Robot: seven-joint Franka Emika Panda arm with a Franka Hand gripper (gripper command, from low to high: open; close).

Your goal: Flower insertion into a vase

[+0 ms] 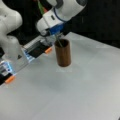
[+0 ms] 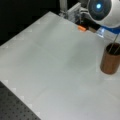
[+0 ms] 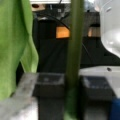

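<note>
The dark brown vase stands upright on the white table, also seen at the right of a front view as the vase. My gripper hovers just above its rim, shut on a green flower stem. The stem's lower end dips into the vase mouth. In a front view the thin stem slants down into the opening. The wrist view shows the stem clamped between the two dark pads, with a green leaf hanging at the left.
The white table spreads below. Behind the vase lie orange-tipped fixtures and a lit metal rail. The arm's white base stands at the left. A black perforated board borders the table's corner.
</note>
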